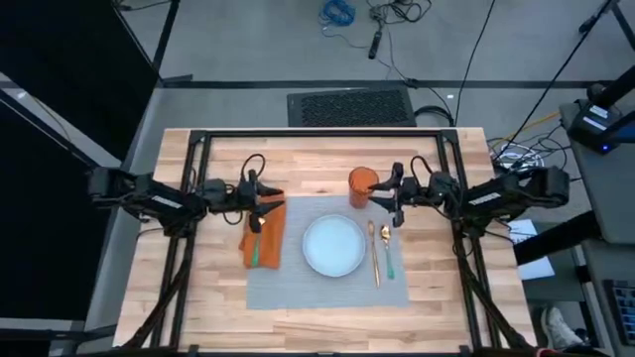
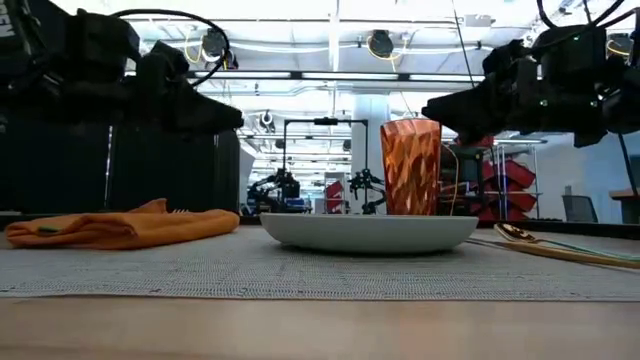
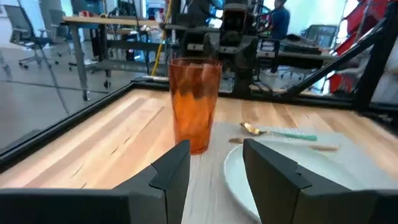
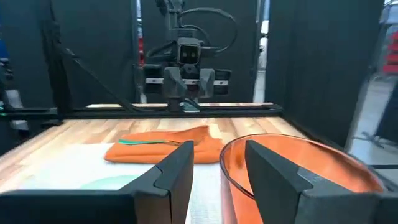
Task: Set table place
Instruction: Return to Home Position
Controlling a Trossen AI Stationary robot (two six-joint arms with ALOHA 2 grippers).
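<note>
From above, we see the woven grey placemat (image 1: 298,293) on the plank table (image 1: 213,307) below both tools: left gripper (image 1: 270,203) over the orange cloth napkin (image 1: 264,243), right gripper (image 1: 385,201) beside the faceted orange cup (image 1: 362,185). Table level: a round glossy plate (image 2: 370,232). Both wrist views show us fingers (image 3: 171,177) spread, gripping nothing.

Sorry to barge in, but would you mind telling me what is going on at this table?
The setting looks finished. On the placemat lie the plate, left of it a napkin bearing a green utensil, right of it a knife and spoon, and a cup beyond the cutlery. Both are open and empty: the left gripper hangs over the napkin's far end, the right gripper beside the cup.
</note>
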